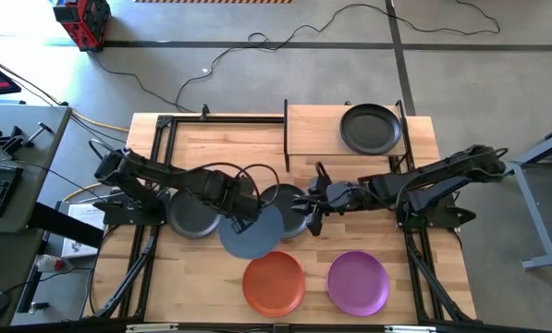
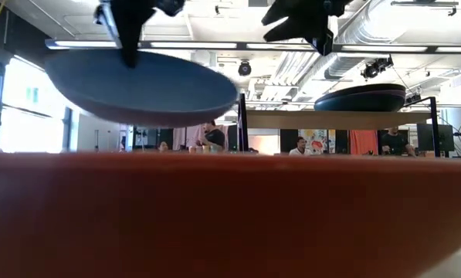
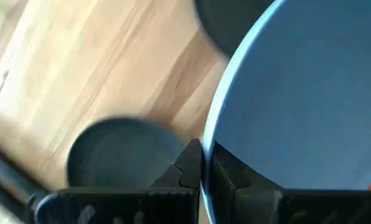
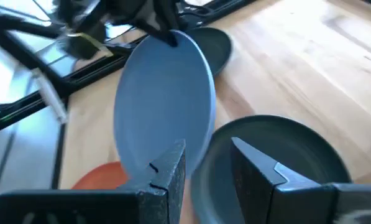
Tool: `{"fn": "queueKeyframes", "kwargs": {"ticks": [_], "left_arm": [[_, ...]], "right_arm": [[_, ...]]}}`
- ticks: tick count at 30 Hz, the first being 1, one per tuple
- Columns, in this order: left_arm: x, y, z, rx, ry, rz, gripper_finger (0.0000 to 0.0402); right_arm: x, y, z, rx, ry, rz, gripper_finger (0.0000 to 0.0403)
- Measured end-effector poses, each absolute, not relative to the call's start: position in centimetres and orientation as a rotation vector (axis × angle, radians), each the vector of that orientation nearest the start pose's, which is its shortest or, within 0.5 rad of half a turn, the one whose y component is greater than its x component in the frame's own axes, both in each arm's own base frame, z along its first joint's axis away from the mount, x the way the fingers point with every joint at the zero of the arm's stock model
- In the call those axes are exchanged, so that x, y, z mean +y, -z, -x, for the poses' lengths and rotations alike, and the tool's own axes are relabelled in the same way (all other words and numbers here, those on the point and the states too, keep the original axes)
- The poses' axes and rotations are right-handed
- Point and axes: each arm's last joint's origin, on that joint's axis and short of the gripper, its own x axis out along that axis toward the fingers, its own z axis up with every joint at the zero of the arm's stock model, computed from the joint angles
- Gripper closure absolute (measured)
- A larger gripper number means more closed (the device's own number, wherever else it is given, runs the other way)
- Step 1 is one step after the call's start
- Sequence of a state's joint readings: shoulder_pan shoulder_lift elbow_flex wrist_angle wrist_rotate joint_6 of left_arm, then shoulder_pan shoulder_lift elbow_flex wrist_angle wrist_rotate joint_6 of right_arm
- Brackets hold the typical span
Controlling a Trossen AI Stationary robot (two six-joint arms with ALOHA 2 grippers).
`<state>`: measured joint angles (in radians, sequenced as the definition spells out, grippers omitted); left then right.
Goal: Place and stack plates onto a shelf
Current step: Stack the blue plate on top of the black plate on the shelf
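While the left gripper is pinching the rim of the light blue plate between fully closed fingers, that plate is hanging clear of the tabletop, tilted, over the middle of the table. Its rim is sitting right in the narrow slot between the left fingers in the left wrist view. Just beside it, the right gripper is hovering with its jaws parted and nothing between them, above a dark grey plate lying flat on the table. Another dark plate is lying beneath the left arm. An orange plate and a purple plate are resting side by side at the near edge. A stack of dark plates is already sitting on the shelf. No readable writing or labels are showing anywhere.
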<state>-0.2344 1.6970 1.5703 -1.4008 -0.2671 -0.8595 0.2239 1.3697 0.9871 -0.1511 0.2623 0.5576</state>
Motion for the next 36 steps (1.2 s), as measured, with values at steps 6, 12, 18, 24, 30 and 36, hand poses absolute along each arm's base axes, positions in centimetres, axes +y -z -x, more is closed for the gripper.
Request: {"fn": "queueKeyframes", "kwargs": {"ticks": [6, 12, 18, 24, 30, 36], "left_arm": [[-6.6, -30.0, -31.3, 1.202, -0.618, 0.353, 0.0401], [-6.7, -30.1, -31.7, 1.162, -0.604, 0.369, 0.0401], [-6.6, -30.2, -31.9, 1.129, -0.61, 0.357, 0.0401], [-6.5, -30.2, -32.1, 1.09, -0.637, 0.333, 0.0401], [-6.6, -30.5, -32.6, 1.021, -0.627, 0.303, 0.0401], [-6.6, -30.6, -33.1, 0.982, -0.599, 0.296, 0.0401]], "right_arm": [[6.0, -26.9, -29.8, 0.513, 0.221, -0.439, 0.0295], [6.0, -26.6, -29.9, 0.523, 0.226, -0.443, 0.0295], [5.9, -26.5, -29.8, 0.539, 0.241, -0.487, 0.0295], [6.0, -26.3, -29.7, 0.564, 0.24, -0.513, 0.0295], [5.9, -25.9, -29.4, 0.602, 0.278, -0.562, 0.0299], [5.9, -25.8, -29.3, 0.613, 0.294, -0.593, 0.0338]]}}
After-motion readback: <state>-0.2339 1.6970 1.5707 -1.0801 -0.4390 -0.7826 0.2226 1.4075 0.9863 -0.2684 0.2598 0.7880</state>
